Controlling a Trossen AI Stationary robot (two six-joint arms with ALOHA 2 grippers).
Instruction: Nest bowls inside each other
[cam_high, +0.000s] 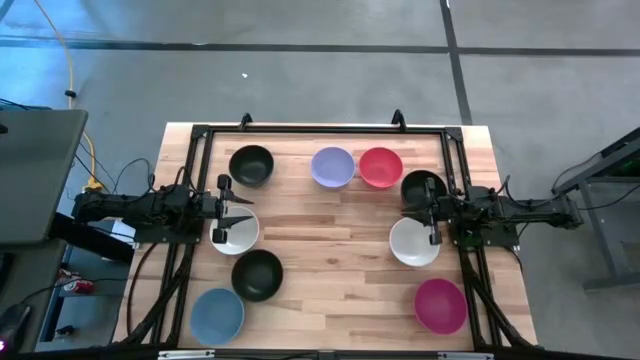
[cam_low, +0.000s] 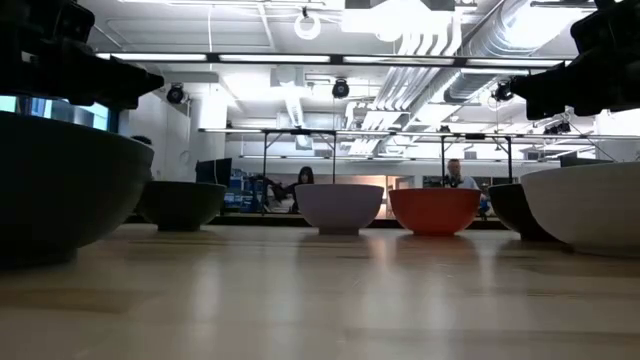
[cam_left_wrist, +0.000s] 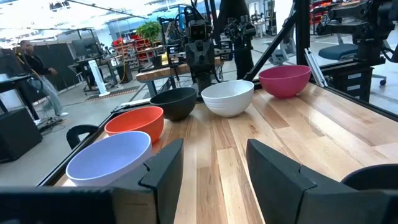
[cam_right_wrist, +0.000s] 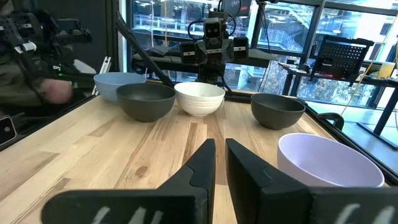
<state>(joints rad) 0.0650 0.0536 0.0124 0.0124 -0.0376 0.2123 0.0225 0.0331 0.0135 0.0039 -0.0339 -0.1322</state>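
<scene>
Nine round, smooth-walled plastic bowls are sitting apart on a pale worktop (cam_high: 330, 225) of butt-jointed wooden planks with visible grain, none nested yet. Along the far edge, a black bowl (cam_high: 251, 165) is lying toward the left, with a lavender bowl (cam_high: 333, 167) and a red bowl (cam_high: 380, 167) just beside each other near the middle. A second black bowl (cam_high: 423, 187) is sitting at the right, partly under the right arm. One white bowl (cam_high: 236, 232) is resting on the left side under the left gripper (cam_high: 224, 210), and another white bowl (cam_high: 414, 242) is on the right, just below the right gripper (cam_high: 430, 212). A third black bowl (cam_high: 257, 275) is sitting left of centre toward the near edge, a light blue bowl (cam_high: 217, 316) is at the near left corner, and a magenta bowl (cam_high: 441, 306) is at the near right.

The left gripper is hovering over the rim of its white bowl, its blocky dark fingers (cam_left_wrist: 163, 171) spread with a clear gap and holding nothing. The right gripper is hanging by the right-hand black bowl, its matte fingers (cam_right_wrist: 199, 168) drawn nearly together with only a thin slit between them, empty.

All bowls are showing the same rounded, footed shape with a plain, satin finish. No readable writing is showing on them.
</scene>
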